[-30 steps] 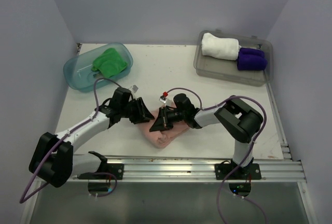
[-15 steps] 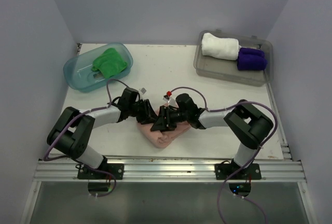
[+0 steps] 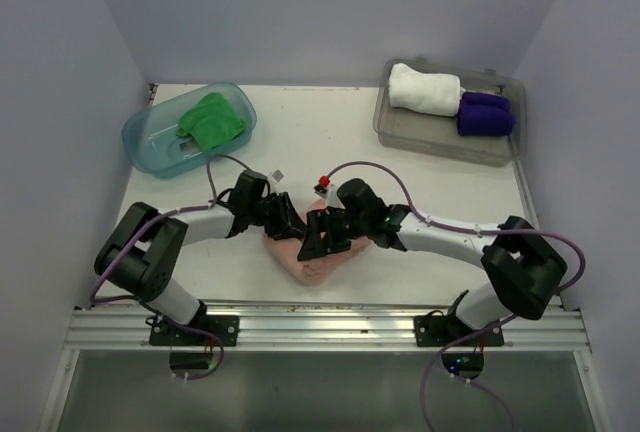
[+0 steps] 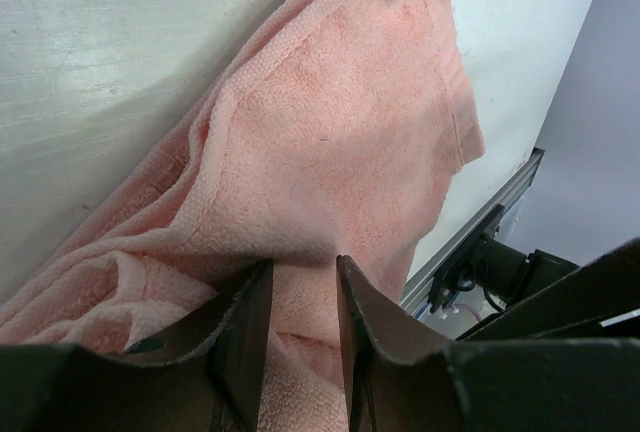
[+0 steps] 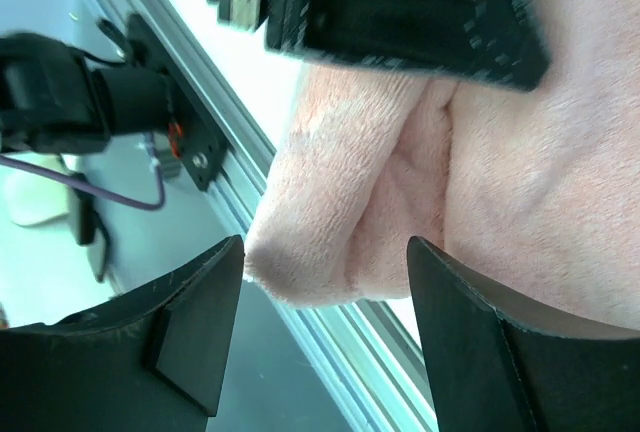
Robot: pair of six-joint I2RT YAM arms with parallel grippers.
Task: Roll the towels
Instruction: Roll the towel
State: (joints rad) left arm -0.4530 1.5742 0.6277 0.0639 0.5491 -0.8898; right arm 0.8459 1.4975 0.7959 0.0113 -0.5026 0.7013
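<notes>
Mid-roll: salmon pink towel (image 3: 312,257) bunched on bench (image 3: 330,142). Left hand (image 4: 302,270) pinching its fold; right hand (image 5: 325,252) spread apart. Next, probably regrip and tuck.

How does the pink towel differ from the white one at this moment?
The pink towel lies loose and rumpled; the white towel is a neat roll. The pink towel sits on the table; the white towel rests in the grey tray beside a purple roll. Both are plain cloth.
</notes>
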